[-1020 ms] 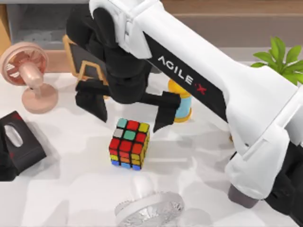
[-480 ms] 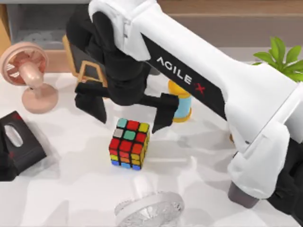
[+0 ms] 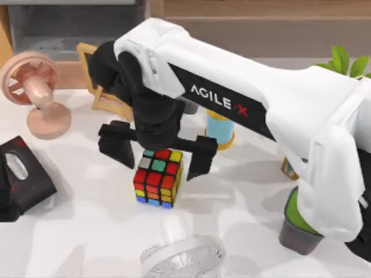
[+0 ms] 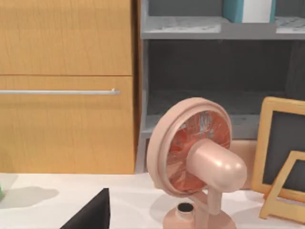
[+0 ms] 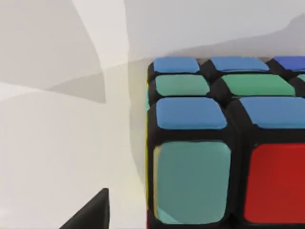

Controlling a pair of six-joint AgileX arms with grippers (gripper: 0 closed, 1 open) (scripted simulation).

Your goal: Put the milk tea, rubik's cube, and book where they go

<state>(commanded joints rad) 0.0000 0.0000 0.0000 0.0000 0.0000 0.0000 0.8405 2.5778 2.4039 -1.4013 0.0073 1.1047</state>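
The rubik's cube (image 3: 157, 177) sits on the white table near the middle, its black frame and scrambled stickers showing. My right gripper (image 3: 159, 153) hangs open right over its far edge, one black finger (image 3: 117, 149) to the cube's left and the other to its right. The right wrist view has the cube (image 5: 224, 143) very close, with one fingertip (image 5: 93, 214) beside it. The milk tea (image 3: 221, 128), a light blue cup with a yellow lid, stands just behind and right of the cube. A teal and white book (image 4: 248, 9) stands on the grey shelf. My left arm is parked at the table's left edge, one fingertip (image 4: 90, 214) showing.
A pink fan (image 3: 33, 92) stands at the back left, a black box (image 3: 26, 176) at the left, a white fan (image 3: 182, 256) at the front. A wood-framed board (image 3: 95, 75) leans behind the cube. A plant (image 3: 343, 68) and a green pot (image 3: 297, 225) are on the right.
My right gripper has come down and toward the front, so its open fingers now flank the cube's far edge. The arm's shift has uncovered the green pot on the right.
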